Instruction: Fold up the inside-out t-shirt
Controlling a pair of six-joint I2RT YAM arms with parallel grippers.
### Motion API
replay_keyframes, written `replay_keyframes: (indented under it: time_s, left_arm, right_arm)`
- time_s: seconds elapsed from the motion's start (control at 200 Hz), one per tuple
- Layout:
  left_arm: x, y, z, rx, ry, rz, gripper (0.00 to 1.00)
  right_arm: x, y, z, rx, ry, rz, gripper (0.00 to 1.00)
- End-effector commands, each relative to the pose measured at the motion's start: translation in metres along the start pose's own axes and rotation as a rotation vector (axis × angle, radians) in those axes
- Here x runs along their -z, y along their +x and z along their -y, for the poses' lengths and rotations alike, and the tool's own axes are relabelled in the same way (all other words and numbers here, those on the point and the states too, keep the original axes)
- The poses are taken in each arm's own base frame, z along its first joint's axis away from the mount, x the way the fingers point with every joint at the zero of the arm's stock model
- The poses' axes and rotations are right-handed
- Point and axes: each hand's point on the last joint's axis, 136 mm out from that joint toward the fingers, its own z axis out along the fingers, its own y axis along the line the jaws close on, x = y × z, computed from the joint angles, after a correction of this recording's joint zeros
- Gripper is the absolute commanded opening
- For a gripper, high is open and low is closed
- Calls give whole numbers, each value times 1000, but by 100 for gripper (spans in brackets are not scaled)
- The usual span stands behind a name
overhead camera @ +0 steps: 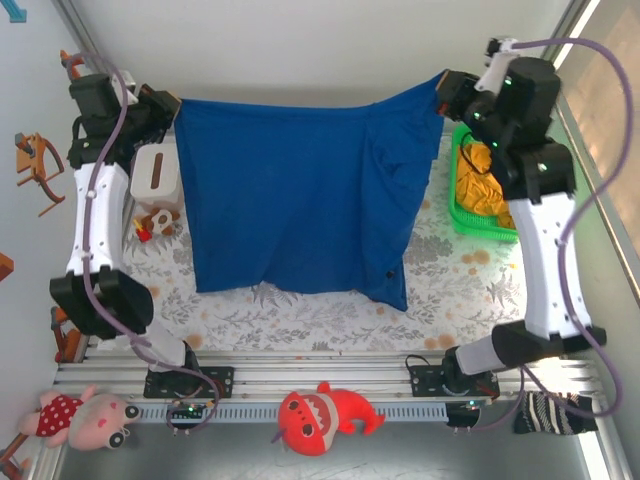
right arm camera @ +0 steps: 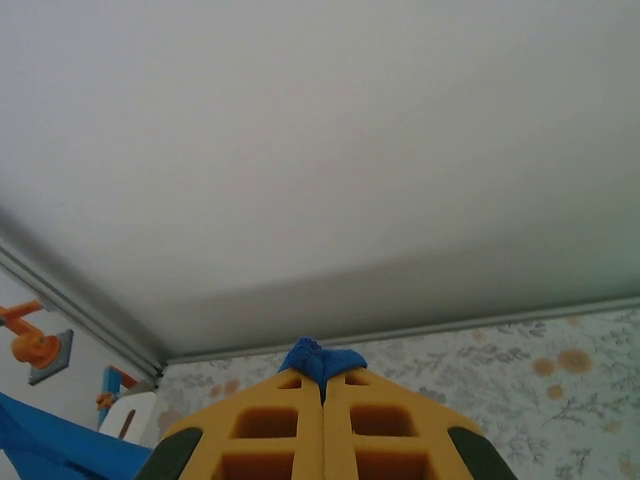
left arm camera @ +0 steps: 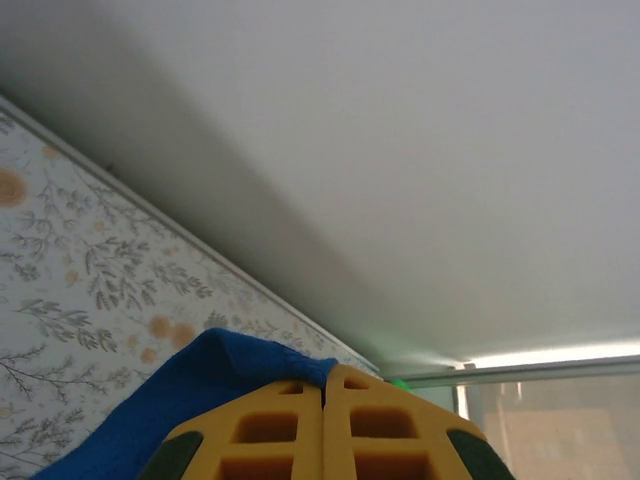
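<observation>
The inside-out t-shirt (overhead camera: pixel 290 200) is royal blue and hangs spread like a curtain between my two raised grippers, its lower edge draping onto the floral table. My left gripper (overhead camera: pixel 170 108) is shut on its upper left corner. In the left wrist view a blue fold of the t-shirt (left arm camera: pixel 200 390) bulges out beside the closed yellow jaws of the left gripper (left arm camera: pixel 322 380). My right gripper (overhead camera: pixel 446 92) is shut on the upper right corner. In the right wrist view a small tuft of the t-shirt (right arm camera: pixel 322 356) pokes out of the right gripper (right arm camera: pixel 322 378).
A white tissue box (overhead camera: pixel 155 172) and a small toy (overhead camera: pixel 155 225) sit at the left, just beside the hanging cloth. A green basket (overhead camera: pixel 462 215) with an orange-yellow garment (overhead camera: pixel 475 180) stands at the right. Plush toys (overhead camera: pixel 320 415) lie along the front rail.
</observation>
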Motion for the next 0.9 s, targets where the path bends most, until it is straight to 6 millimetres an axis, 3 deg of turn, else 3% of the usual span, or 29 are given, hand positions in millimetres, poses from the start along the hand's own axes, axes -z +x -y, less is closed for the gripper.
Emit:
replay_keyframes:
  time_s: [0.0, 0.055, 0.115, 0.18, 0.245, 0.361, 0.471, 0.576, 0.681, 0.806, 0.896]
  left_arm:
    - [-6, -38, 40, -18, 100, 105, 0]
    - [-11, -52, 62, -14, 129, 125, 0]
    - [-6, -66, 94, -39, 171, 144, 0]
    - [15, -83, 129, -81, 212, 201, 0]
    - [39, -99, 152, -83, 282, 271, 0]
    - [66, -109, 161, -47, 330, 311, 0]
    - [89, -91, 156, -103, 293, 321, 0]
    - [92, -60, 132, -104, 245, 260, 0]
    - [85, -5, 91, -85, 210, 172, 0]
    - [73, 80, 17, -73, 104, 10, 0]
    - [63, 146, -38, -92, -10, -133, 0]
  right_arm:
    - [-44, -22, -8, -75, -94, 62, 0]
    - [-67, -34, -18, -118, -154, 73, 0]
    - [-78, -51, -27, -129, -191, 98, 0]
    - [-62, -89, -45, -129, -251, 201, 0]
    - [-46, -119, -46, -173, -297, 288, 0]
    - [-6, -149, -39, -202, -322, 394, 0]
    - [10, -138, -28, -183, -277, 389, 0]
    - [6, -99, -16, -198, -264, 307, 0]
    - [-8, -26, 16, -240, -215, 185, 0]
    - [-23, 102, 86, -317, -52, 17, 0]
    - [-24, 208, 136, -378, 87, -145, 0]
